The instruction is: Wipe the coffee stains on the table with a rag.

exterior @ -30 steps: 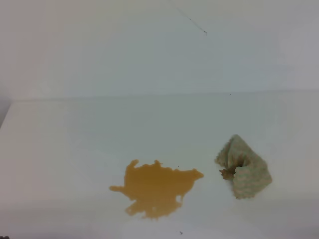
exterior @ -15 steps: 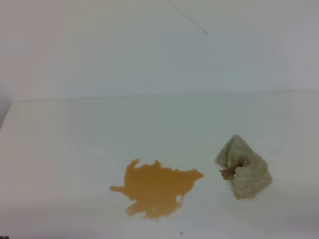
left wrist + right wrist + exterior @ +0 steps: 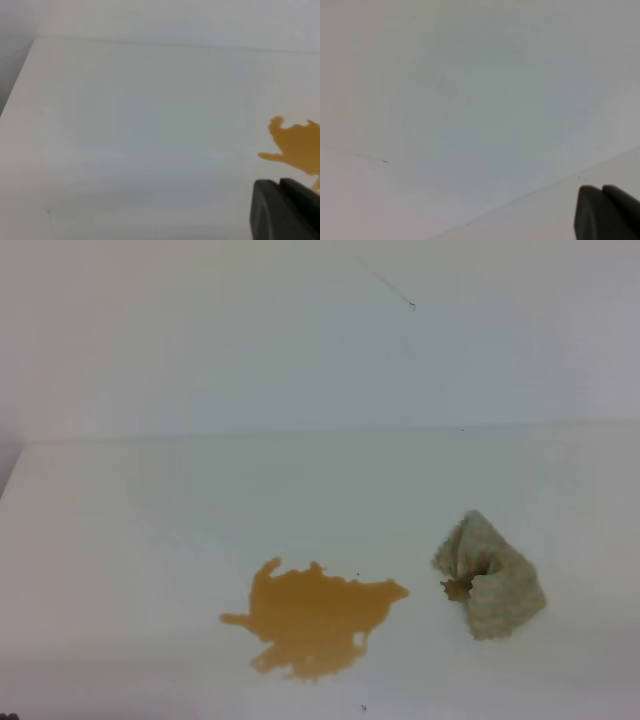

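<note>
Setting: a plain white table [image 3: 120, 540] set against a white wall [image 3: 250, 330], with a thin dark scratch high on the wall.
Spill: the coffee stains [image 3: 313, 618] form one orange-brown blotch with lobed edges near the table's front edge, a little left of centre; a small white gap shows in its lower right.
Cloth: the rag [image 3: 489, 577] sits bunched in a peak toward the front right of the table, right of the blotch and apart from it, a brown patch on its inner fold.
Left gripper: the left gripper [image 3: 286, 210] shows only as a dark block at the lower right of its wrist view, above bare table with the blotch's left lobes [image 3: 296, 145] beyond it; whether the jaws are apart or together cannot be told.
Right gripper: the right gripper [image 3: 607, 212] is a dark block in the corner of its own view, pointed at the wall and the table's back edge; it is clenched and holds nothing.
Arms: neither appears in the overhead view.
Risk: a clenched gripper would probably shove the cloth rather than pick it up. A shallow pinch on the peak could let it slip mid-wipe. A single pass may smear liquid toward the front edge, since the blotch is wider than the cloth.
Count: one table, one blotch, one cloth, two grippers, a few tiny dark specks.
</note>
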You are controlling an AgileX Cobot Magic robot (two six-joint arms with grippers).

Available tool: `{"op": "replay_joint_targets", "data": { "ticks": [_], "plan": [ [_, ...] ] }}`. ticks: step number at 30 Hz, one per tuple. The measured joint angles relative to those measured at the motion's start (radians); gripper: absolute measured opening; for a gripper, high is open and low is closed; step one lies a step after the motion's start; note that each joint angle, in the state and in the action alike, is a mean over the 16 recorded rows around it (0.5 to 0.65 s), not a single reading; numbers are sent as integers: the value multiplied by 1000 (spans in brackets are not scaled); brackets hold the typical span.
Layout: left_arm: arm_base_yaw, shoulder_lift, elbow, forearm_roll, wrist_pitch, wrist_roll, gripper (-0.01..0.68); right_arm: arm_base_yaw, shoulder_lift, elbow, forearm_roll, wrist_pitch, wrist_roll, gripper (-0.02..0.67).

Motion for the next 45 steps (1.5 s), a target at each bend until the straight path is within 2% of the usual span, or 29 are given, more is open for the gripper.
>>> {"op": "replay_joint_targets", "data": {
  "ticks": [13,20,27,36,45],
  "plan": [
    [0,0,0,-1,-1,0,-3,0,2,-61,30,36,-170,-3],
    [0,0,0,-1,-1,0,-3,0,61,-185,30,134,-255,-3],
    [0,0,0,-1,-1,0,-3,0,235,-343,45,293,-308,-3],
    [0,0,0,-1,-1,0,-3,0,480,-488,225,407,-363,-3],
    [0,0,0,-1,-1,0,-2,5,692,-541,389,546,-574,-1]
  ]
}}
